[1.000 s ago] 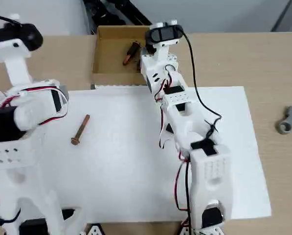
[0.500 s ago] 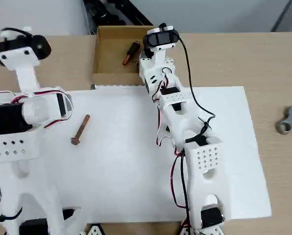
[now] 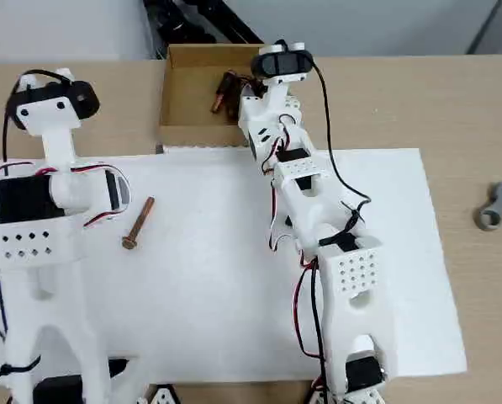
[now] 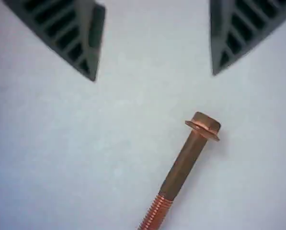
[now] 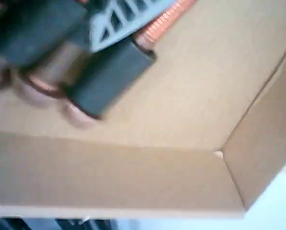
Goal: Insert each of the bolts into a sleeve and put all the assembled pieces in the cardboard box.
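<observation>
Bolt (image 4: 179,171) lies exposed; cardboard box (image 3: 186,94) mostly empty.

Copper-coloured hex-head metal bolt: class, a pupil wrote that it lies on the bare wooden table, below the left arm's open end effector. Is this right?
Wrong in one respect. The copper-coloured hex-head metal bolt lies on the white foam sheet, not on the bare wooden table, as the high view shows. It does lie below the left arm's open end effector.

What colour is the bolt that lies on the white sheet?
Copper-brown; the bolt shows best in the left wrist view.
</observation>
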